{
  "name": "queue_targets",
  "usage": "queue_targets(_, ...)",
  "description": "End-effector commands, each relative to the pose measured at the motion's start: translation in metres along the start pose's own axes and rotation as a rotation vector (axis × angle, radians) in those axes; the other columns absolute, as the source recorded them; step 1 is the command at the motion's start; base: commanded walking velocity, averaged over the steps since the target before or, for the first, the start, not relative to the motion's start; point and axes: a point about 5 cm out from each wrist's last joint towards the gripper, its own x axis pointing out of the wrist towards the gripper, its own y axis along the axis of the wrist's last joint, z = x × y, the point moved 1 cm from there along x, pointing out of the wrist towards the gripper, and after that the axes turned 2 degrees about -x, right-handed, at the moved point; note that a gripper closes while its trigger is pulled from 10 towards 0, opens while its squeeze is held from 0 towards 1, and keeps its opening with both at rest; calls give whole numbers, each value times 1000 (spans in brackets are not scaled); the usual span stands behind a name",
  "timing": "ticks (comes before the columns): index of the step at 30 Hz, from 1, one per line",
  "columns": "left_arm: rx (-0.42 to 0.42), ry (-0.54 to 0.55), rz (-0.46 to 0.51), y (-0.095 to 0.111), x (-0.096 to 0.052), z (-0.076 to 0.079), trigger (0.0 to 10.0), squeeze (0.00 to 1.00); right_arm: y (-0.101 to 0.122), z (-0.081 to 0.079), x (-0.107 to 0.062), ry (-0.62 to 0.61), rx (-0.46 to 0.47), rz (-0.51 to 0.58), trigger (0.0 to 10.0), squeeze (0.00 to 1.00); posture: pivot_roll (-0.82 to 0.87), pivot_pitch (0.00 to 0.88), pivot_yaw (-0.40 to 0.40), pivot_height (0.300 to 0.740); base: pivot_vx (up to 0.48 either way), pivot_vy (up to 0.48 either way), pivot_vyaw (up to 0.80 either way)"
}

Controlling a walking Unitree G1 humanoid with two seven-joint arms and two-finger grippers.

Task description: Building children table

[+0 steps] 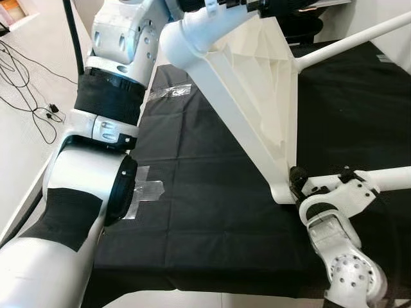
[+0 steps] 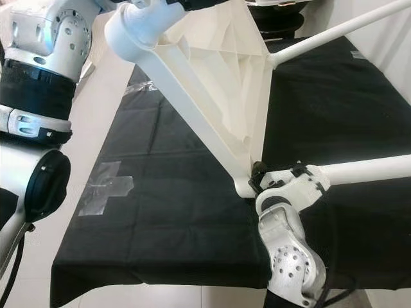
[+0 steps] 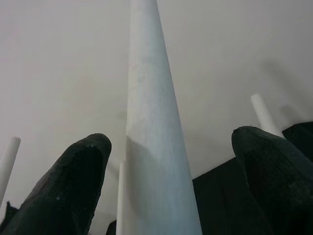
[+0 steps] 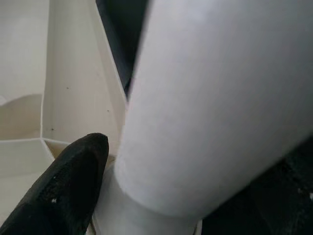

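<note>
Right gripper [image 2: 260, 176] open around lower table leg [image 2: 359, 168], centre-right; left gripper [image 3: 171, 161] fingers apart around upper leg [image 3: 151, 122].

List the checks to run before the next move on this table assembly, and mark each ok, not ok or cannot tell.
1. Right gripper is at the base of a white leg, by the tabletop's lower corner: ok.
2. Right jaws clamped firmly on that leg: not ok; they are open around it.
3. Left gripper straddles another leg, jaws open on either side: ok.
4. White tabletop stands tilted on edge over the black cloth: ok.
5. Legs fully seated in their sockets: cannot tell.
6. Clear tape patch on the cloth lies apart from the tabletop: ok.
</note>
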Motion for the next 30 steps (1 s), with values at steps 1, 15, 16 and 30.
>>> queue_targets(1, -131, -30, -174, -52, -3, 17, 10000, 0, -10, 25, 0, -90, 19, -48, 10000, 0, -65, 256, 173, 740, 0, 0, 0)
queue_targets(15, -113, -55, -154, -52, -3, 16, 10000, 0, 72, 35, 1, -83, -82, 330, 10000, 0, -63, 252, 168, 740, 0, 0, 0)
queue_targets(16, -111, -57, -151, -52, -3, 16, 10000, 0, 76, 32, 1, -59, -94, 344, 10000, 0, -62, 250, 165, 740, 0, 0, 0)
queue_targets(30, -97, -8, -100, -42, -13, 11, 10000, 0, 68, 13, 3, 93, -133, 315, 10000, 0, -60, 228, 152, 740, 0, 0, 0)
